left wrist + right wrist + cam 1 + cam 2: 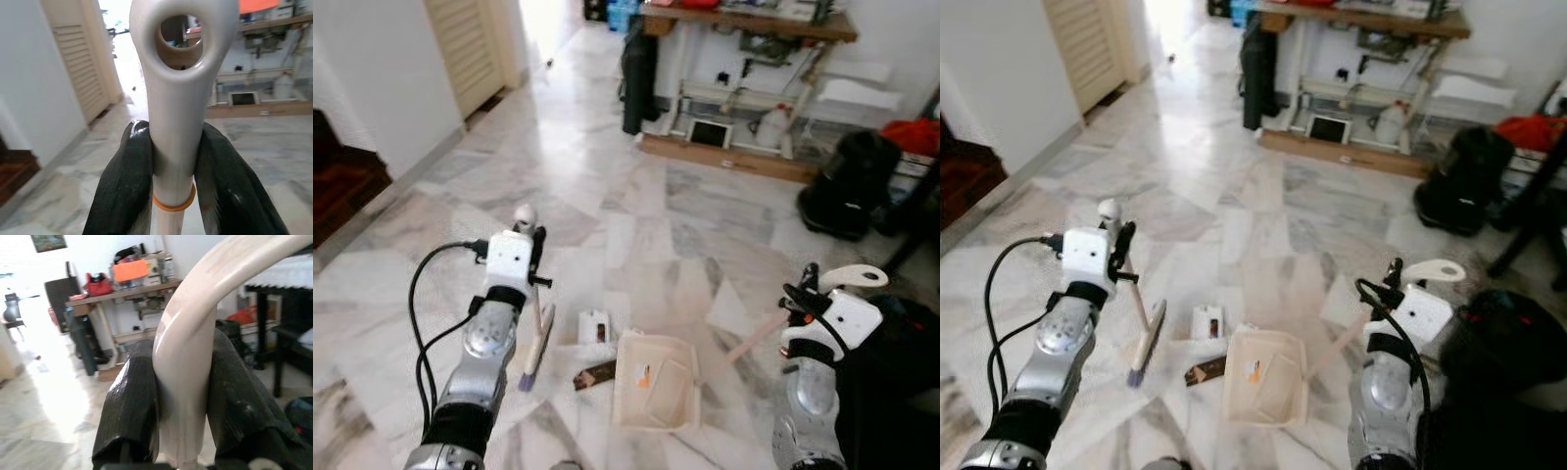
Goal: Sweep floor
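Left gripper (173,171) is clamped on the broom handle (176,112) w/ both black fingers (124,191) pressed to its sides, just below the hanging hole at the grip end. From my head cam I see the broom (536,338) tilted down from that gripper to the marble floor (636,215), its bristle head resting on the tiles just left of the dustpan (656,382). Right gripper (181,396) pinches the curved cream dustpan handle (195,323) between its fingers; that handle runs down to the pan, which sits flat on the floor betw. my two arms. A small white packet (595,326) and a dark brown scrap (595,374) lie betw. broom head and pan, near its left edge. Further off: a wooden workbench (744,24) w/ clutter, a black bag (847,181) to the right, a louvred door (470,44) at left.
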{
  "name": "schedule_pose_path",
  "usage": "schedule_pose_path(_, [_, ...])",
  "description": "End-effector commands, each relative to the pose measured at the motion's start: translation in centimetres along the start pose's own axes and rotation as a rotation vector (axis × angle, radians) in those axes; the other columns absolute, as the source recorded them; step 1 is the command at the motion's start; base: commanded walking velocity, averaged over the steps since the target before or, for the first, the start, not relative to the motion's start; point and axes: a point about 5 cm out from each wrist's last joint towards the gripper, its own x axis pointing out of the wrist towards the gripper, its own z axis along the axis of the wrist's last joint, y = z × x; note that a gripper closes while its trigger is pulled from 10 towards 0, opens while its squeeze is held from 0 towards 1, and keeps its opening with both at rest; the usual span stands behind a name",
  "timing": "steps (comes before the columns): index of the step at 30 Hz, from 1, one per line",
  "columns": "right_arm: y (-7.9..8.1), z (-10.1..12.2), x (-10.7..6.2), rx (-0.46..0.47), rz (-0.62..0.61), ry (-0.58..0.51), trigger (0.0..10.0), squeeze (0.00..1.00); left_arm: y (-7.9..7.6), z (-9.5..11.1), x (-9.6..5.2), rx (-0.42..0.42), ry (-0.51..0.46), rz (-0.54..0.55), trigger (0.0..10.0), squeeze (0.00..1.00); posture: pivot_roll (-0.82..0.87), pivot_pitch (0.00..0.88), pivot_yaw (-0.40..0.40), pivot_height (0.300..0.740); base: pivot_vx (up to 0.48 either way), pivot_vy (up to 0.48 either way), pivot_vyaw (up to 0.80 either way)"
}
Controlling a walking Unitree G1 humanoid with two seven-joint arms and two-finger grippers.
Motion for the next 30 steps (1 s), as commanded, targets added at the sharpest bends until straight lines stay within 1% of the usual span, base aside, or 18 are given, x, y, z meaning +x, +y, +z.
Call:
schedule_pose_path(1, [-0.24, 1.04, 0.41, 0.014, -0.010, -0.047, 10.0, 0.00, -0.03, 1.29, 0.41, 0.020, -0.066, 0.000, 10.0, 0.00, 0.14, 0.045, -0.048, 0.740, 0.000, 0.000, 0.80])
schedule_pose_path(21, [-0.17, 1.03, 0.06, 0.025, -0.006, -0.014, 10.0, 0.00, -0.01, 1.34, 0.29, 0.010, -0.059, 0.015, 10.0, 0.00, 0.15, 0.043, -0.052, 0.740, 0.000, 0.000, 0.80])
schedule_pose_path(23, [-0.15, 0.91, 0.03, 0.040, -0.004, -0.004, 10.0, 0.00, 0.00, 1.33, 0.26, 0.013, -0.057, 0.014, 10.0, 0.00, 0.15, 0.043, -0.053, 0.740, 0.000, 0.000, 0.00])
schedule_pose_path(28, [-0.14, 0.99, 0.07, 0.042, -0.008, -0.005, 10.0, 0.00, 0.01, 1.18, 0.13, 0.004, -0.047, 0.015, 10.0, 0.00, 0.15, 0.043, -0.052, 0.740, 0.000, 0.000, 0.00])
schedule_pose_path(30, [-0.17, 0.99, 0.06, 0.049, -0.011, -0.004, 10.0, 0.00, -0.09, 1.11, 0.03, -0.001, -0.044, 0.012, 10.0, 0.00, 0.15, 0.042, -0.052, 0.740, 0.000, 0.289, 0.00])
